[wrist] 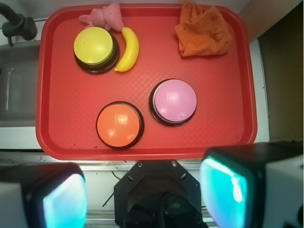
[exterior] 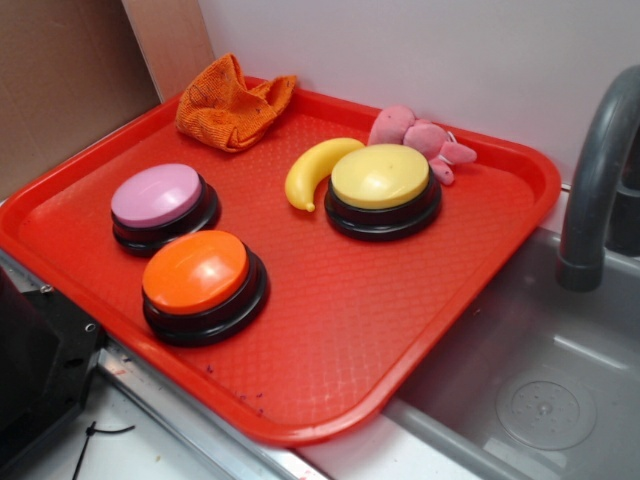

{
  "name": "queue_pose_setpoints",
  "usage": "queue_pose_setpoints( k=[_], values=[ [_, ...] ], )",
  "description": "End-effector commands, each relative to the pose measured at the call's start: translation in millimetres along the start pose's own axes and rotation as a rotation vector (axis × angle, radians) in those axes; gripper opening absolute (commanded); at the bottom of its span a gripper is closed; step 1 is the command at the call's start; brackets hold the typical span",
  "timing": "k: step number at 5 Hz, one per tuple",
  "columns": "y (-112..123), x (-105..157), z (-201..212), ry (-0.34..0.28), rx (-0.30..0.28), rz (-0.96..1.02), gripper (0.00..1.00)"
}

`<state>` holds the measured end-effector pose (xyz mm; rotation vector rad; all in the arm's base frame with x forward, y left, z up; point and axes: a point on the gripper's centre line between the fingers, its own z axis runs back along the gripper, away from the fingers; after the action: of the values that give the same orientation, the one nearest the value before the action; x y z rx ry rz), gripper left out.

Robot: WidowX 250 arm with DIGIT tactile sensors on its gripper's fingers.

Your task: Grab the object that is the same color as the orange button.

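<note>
Orange cloth (wrist: pixel 203 30) waits — untouched.
Tool (wrist: pixel 142 194) apart, far back; descend on its raised fold, clear of the tray's rim (wrist: pixel 251 85).

No readable text (or labels) anywhere

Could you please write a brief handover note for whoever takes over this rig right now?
Gripper: open, empty, hovering off the near edge of the red tray.
Orange cloth: crumpled in the tray's far corner, untouched, clear of the other items.
Orange button: near edge of the tray, beside the pink button.
Done: nothing yet.
Left: move over to the cloth, descend, close on it and lift.
</note>
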<state>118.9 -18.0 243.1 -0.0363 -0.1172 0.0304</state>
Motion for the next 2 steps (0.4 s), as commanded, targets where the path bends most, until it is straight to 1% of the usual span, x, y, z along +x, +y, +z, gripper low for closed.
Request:
queue_pose_setpoints(
  k=[1,2],
  values=[
    [0,0,0,0.0,0.0,0.0,1.0],
    [12,7,-9,-0.007,-0.012,0.193,1.0]
  ],
)
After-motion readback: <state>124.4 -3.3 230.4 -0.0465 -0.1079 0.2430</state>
